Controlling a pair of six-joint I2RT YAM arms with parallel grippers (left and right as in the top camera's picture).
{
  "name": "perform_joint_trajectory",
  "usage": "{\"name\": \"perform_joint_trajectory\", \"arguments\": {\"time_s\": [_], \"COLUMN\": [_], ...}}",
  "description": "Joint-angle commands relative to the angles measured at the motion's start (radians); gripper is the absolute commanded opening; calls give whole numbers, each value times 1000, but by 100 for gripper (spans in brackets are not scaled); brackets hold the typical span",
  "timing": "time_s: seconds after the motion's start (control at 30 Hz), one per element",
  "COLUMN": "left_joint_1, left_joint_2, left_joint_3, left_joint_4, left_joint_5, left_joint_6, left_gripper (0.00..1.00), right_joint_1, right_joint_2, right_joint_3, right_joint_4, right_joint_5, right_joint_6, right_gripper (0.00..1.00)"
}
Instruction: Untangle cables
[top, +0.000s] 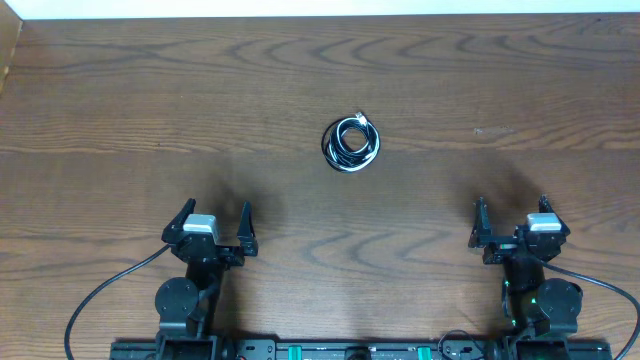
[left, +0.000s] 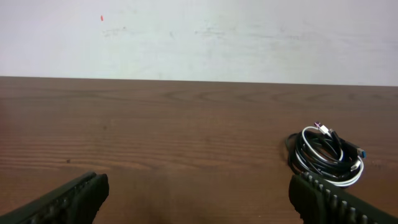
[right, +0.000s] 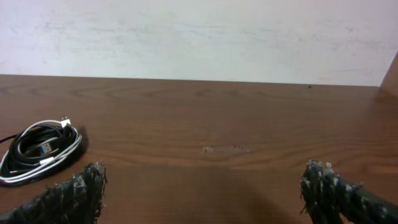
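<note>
Nearest in each wrist view are the dark, ridged fingers (left: 71, 198) of the left tool (top: 217, 206) and the rougher, frayed-looking fingers (right: 68, 199) of the right tool (top: 511, 203). Both tools are spread wide and released, with nothing between their jaws. They sit at the near side of the worktop (top: 150, 100), a dark brown, matte surface with flowing wood grain, one at the near left and the other at the near right.

The cables (top: 351, 143) lie on the worktop as one small, tight, round coil. Thin glossy black cords are wound together with a thin white cord (right: 37, 126). Small plug ends poke out of the bundle, one with a blue tip (left: 362, 154).

The coil sits farther out than both tools, roughly midway between them from left to right and well apart from each. It lies ahead and to the right of the left tool, and ahead and to the left of the right tool. A pale, scuffed wall (left: 199, 37) rises behind the far edge.
</note>
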Motion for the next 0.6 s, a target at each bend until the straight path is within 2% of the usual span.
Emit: {"name": "perform_joint_trajectory", "arguments": {"time_s": [0.0, 0.57], "left_joint_1": [-4, -4], "left_joint_2": [0, 0], "left_joint_3": [-13, -13], "left_joint_4": [-41, -38], "left_joint_5": [13, 45], "left_joint_6": [2, -33], "left_gripper": [98, 98], "right_joint_1": [2, 2], "right_joint_2": [3, 3], "right_joint_3": [-2, -2], "right_joint_4": [-5, -5], "right_joint_5": [11, 11], "right_joint_6": [-7, -7], "right_gripper": [99, 99]}}
